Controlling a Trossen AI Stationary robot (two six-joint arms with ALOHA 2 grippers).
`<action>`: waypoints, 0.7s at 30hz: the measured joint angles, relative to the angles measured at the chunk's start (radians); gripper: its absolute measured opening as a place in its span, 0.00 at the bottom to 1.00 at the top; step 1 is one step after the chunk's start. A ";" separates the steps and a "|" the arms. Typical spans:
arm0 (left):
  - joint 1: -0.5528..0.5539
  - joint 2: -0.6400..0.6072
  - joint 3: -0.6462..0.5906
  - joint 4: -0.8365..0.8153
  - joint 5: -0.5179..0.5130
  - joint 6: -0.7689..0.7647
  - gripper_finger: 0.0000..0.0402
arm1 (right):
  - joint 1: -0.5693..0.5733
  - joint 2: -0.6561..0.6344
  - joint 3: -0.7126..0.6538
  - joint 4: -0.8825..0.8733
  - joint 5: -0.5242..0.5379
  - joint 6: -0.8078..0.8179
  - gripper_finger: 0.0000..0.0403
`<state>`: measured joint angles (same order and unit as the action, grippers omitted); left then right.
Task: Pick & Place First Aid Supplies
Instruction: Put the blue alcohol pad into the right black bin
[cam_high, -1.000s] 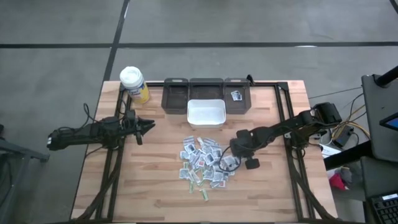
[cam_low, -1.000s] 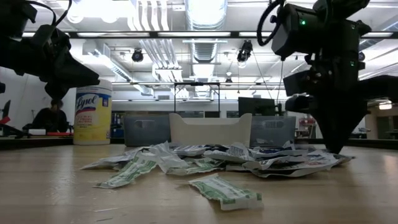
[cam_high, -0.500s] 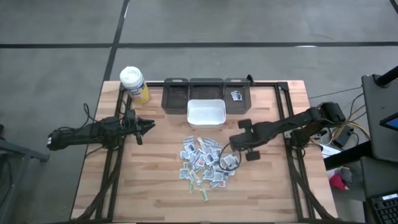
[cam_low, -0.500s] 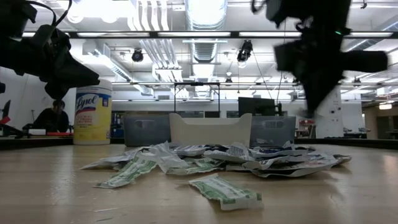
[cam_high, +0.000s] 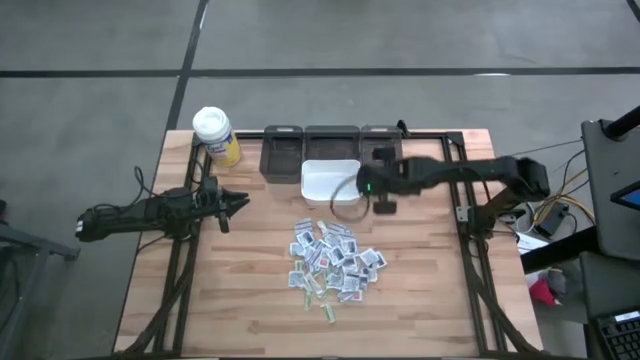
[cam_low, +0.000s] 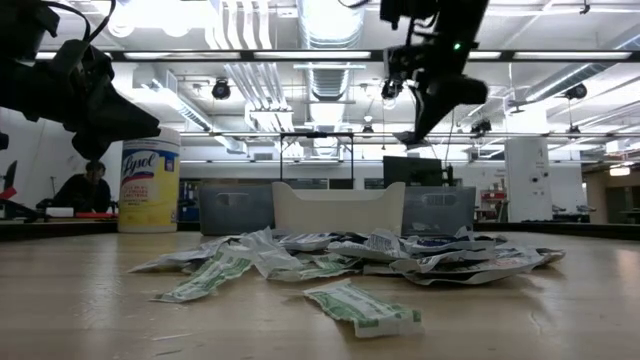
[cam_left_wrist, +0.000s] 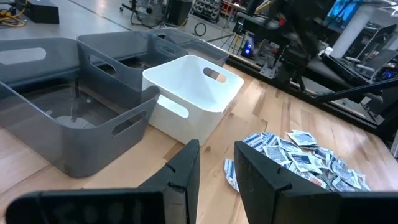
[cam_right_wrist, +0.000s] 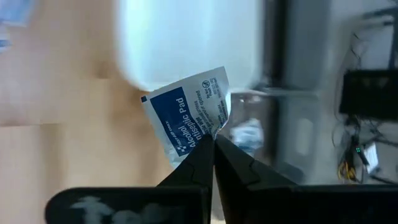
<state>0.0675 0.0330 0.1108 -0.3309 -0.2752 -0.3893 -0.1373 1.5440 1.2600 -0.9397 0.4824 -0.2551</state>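
One alcohol pad packet (cam_right_wrist: 186, 118) sits pinched in my right hand (cam_right_wrist: 213, 151) above the white bin (cam_high: 331, 181); my left hand (cam_left_wrist: 214, 158) waits unclenched, holding nothing.

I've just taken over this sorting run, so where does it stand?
Done: one packet lies in the right grey bin; the other grey bins and the white tray look empty. In hand: the right gripper is shut on an alcohol pad beside the white tray. The left gripper waits at the table's left. Left: nearly everything, the pile of packets mid-table.
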 joint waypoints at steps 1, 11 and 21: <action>0.000 0.000 0.000 0.000 0.000 0.000 0.23 | -0.034 0.000 0.007 0.006 -0.002 -0.021 0.02; 0.000 0.000 0.000 0.000 0.000 0.000 0.23 | -0.308 -0.002 0.108 0.025 -0.119 -0.155 0.02; 0.000 0.000 0.000 0.000 0.000 0.000 0.23 | -0.440 0.005 0.114 0.106 -0.268 -0.234 0.02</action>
<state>0.0675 0.0330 0.1108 -0.3309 -0.2752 -0.3893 -0.5770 1.5494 1.3739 -0.8340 0.2145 -0.4890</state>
